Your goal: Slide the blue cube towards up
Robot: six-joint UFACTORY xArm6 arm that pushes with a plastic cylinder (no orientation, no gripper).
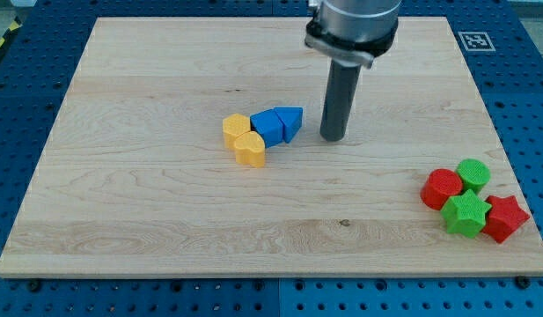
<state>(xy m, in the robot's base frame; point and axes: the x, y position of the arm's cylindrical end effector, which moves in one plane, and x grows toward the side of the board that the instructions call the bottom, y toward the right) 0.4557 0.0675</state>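
My tip rests on the wooden board, a bare rod end with nothing pinched or carried, standing just to the view's right of the blue pair and not touching either piece. Nearest to it is a blue wedge-like block, separated from the tip by a narrow strip of bare wood. Touching that block on its far side from the tip sits the blue cube. Further to the view's left of the tip, a yellow hexagonal block presses against the cube, and a yellow rounded block lies just below it. Well away from the tip, toward the view's lower right, four pieces cluster together: a red cylinder, a green cylinder, a green star and a red star.
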